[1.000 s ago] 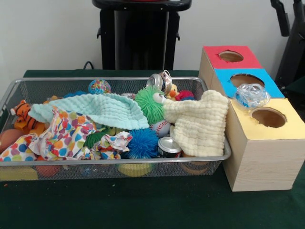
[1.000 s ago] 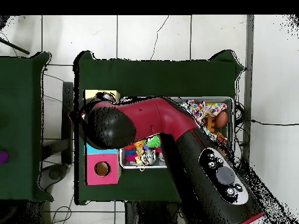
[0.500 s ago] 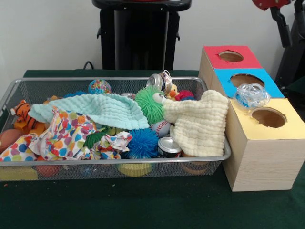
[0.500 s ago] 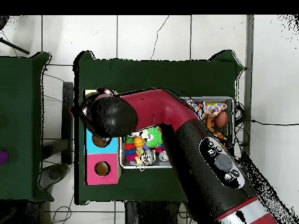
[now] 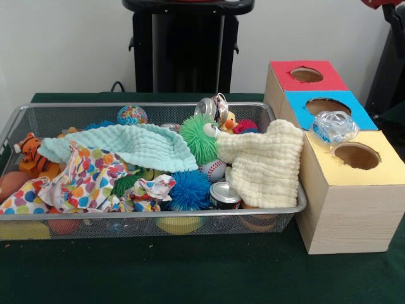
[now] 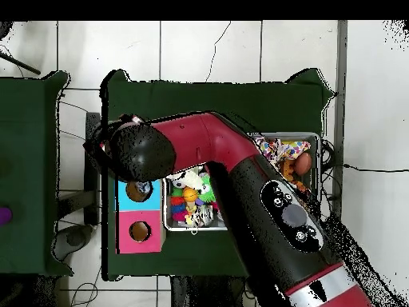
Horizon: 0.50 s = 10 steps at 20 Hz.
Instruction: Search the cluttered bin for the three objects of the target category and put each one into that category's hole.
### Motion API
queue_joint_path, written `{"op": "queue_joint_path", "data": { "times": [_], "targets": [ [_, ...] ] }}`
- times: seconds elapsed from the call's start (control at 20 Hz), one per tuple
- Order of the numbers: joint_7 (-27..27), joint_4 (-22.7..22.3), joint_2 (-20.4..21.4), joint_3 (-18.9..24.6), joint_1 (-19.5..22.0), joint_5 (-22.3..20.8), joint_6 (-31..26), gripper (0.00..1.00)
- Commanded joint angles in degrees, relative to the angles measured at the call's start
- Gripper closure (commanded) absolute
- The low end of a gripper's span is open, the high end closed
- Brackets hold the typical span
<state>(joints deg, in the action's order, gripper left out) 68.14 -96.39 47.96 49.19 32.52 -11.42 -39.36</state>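
I see a clear plastic piece point(image 5: 333, 126) on the box point(image 5: 345, 190), between its blue and yellow holes. The bin point(image 5: 152, 218) sits left of the box. The arm point(image 6: 232, 172) hides most of my tool; I cannot tell its state.

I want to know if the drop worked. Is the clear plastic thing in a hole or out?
Out. The clear plastic piece rests on the box top, between the blue hole and the yellow hole.

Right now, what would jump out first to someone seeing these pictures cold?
The wire basket heaped with toys, cans and cloths, a cream cloth spilling over its end. Beside it, the box with red, blue and yellow holes, a clear plastic thing on top. From overhead, the red arm covers most of it.
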Motion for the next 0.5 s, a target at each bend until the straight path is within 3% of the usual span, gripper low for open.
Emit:
{"op": "queue_joint_path", "data": {
  "times": [0.05, 0.35, 0.5],
  "targets": [
    [-4.1, 4.0, -2.8, -1.3, 0.5, -2.2, -8.3, 0.00],
    [-4.7, 5.8, -4.5, -0.7, 0.6, -1.8, -8.9, 0.00],
    [-5.4, 8.8, -6.2, -1.1, 0.2, -1.8, -10.5, 0.00]
  ]
}}
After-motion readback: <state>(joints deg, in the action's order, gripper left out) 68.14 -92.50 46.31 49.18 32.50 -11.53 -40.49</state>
